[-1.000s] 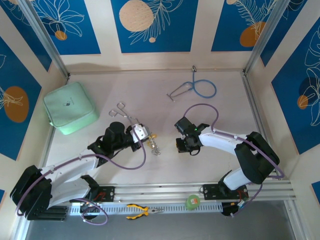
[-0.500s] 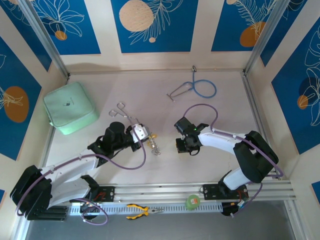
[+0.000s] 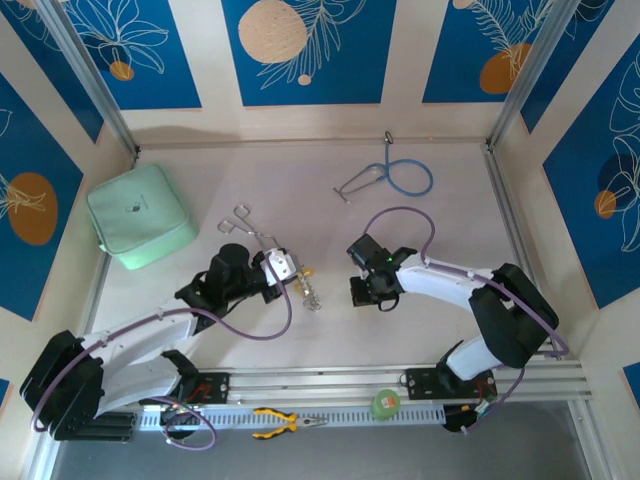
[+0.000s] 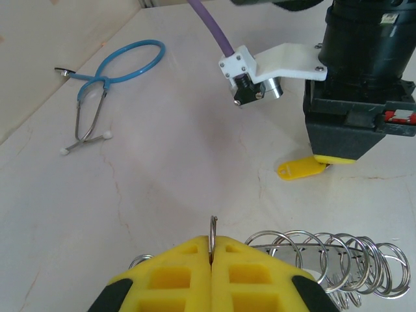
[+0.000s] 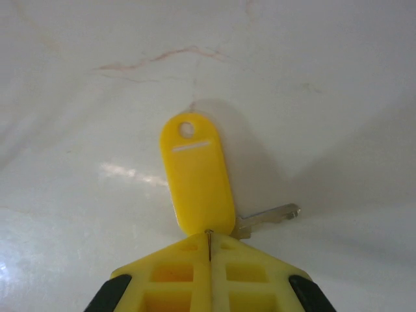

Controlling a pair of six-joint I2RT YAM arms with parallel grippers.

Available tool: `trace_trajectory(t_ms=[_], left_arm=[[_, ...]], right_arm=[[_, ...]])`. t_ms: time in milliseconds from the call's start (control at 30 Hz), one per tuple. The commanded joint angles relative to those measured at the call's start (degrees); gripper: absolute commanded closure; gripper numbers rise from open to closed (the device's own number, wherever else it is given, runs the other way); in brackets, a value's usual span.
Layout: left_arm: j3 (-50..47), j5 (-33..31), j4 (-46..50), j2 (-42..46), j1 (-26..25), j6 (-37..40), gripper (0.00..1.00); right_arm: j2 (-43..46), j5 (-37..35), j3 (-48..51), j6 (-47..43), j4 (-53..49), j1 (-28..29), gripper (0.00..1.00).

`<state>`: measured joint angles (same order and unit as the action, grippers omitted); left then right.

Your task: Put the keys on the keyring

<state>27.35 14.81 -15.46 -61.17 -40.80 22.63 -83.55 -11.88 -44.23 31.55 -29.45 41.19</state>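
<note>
**Right wrist: right claw (image 5: 209,239) pinching the key (image 5: 197,175)**

I'm clamping the right claw shut on the near end of the yellow key, which is lying flat on the table (image 5: 325,78). The left claw (image 4: 212,252) is gripping the ring (image 4: 212,227) edge-up, nearby. I'm planning a gentle lift, keeping the tag hole (image 5: 187,129) clear for threading.

Green pouch (image 3: 140,216) far left; stethoscope (image 4: 99,83) rear; forceps (image 3: 252,232) mid-table; yellow pliers (image 3: 285,423) on rail.
</note>
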Motion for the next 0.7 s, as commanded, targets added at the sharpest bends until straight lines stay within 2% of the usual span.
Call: trace_trajectory(t_ms=[0,100,267,367,467,667], left_arm=[[-0.23,1.08,-1.52,1.67,-0.55,0.19,1.0],[0.07,1.61,-1.07,2.35,-0.75,-0.6,1.0],[0.73,5.73,2.35,2.98,-1.17,-2.01,1.0],[0.46,9.52,2.59,3.23,-1.88,-3.28,1.0],[-0.54,13.98,0.03,2.99,-2.97,-4.53,1.0],[-1.97,13.61,-7.51,0.41,-5.33,-9.12,1.0]], right_arm=[[8.0,-2.73,1.31,-5.98,4.45,2.65,1.0],[17.94,-0.63,7.2,-16.25,15.54,4.54,1.0],[31.99,8.63,17.06,-33.53,31.29,3.52,1.0],[35.29,17.67,16.81,-38.1,30.97,0.56,1.0],[35.59,23.33,14.38,-39.54,27.49,-0.74,1.0],[34.4,29.86,10.21,-42.69,20.66,-1.1,1.0]])
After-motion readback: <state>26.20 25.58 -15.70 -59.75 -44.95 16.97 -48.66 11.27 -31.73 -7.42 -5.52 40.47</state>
